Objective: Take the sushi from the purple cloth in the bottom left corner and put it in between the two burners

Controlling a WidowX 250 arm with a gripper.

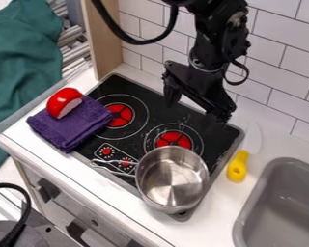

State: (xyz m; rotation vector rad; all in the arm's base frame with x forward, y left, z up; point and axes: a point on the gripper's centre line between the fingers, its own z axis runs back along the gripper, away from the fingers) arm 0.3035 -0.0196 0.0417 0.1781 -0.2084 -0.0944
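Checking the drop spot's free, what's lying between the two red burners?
Nothing: the camera view shows bare black stovetop between the burner by the purple cloth and the burner by the pot.

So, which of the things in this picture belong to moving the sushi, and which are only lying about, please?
For the job:
- sushi, on the purple cloth
- two burners
- pincer, above the stove

Only lying about:
- metal pot, partly over the stove
- yellow-handled knife
- green cloth, upper left

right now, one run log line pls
hand open over stove | sushi on purple cloth | steel pot on stove | sushi not yet between burners
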